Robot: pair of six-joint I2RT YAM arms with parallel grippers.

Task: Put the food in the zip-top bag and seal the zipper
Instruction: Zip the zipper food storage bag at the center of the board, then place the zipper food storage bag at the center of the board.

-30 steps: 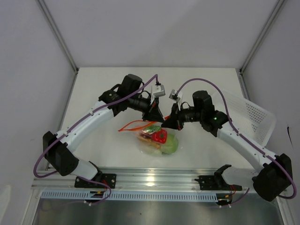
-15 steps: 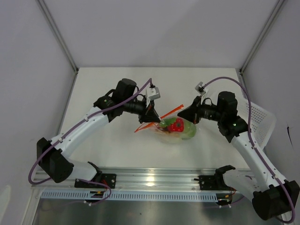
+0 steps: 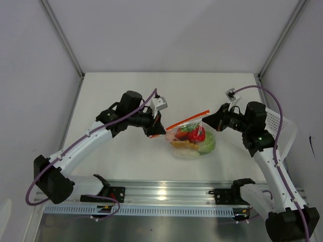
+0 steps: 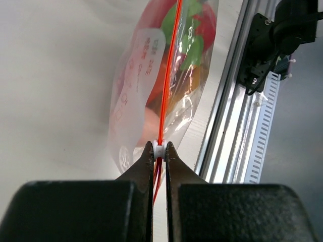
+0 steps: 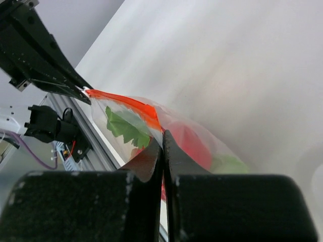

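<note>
White table (image 3: 126, 156), pale walls (image 3: 166, 35), filled zip-top bag (image 3: 192, 138)

L arm (image 3: 83, 143) and R arm (image 3: 272, 161) are extended fwd and bent inward at the elbows, w/ wrists turned so the tips are pointed at each other, apart. L gripper (image 4: 159, 149) is seen pinched nearly together; R gripper (image 5: 162, 137) is pressed fully closed.

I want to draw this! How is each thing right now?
Zip-top bag: full, held by its top edge.
Zipper: pulled straight between both hands.
Food: inside the bag.
Left hand: shut on the zipper.
Right hand: shut on the zipper.
Basket: leaning at the table's right edge.
</note>
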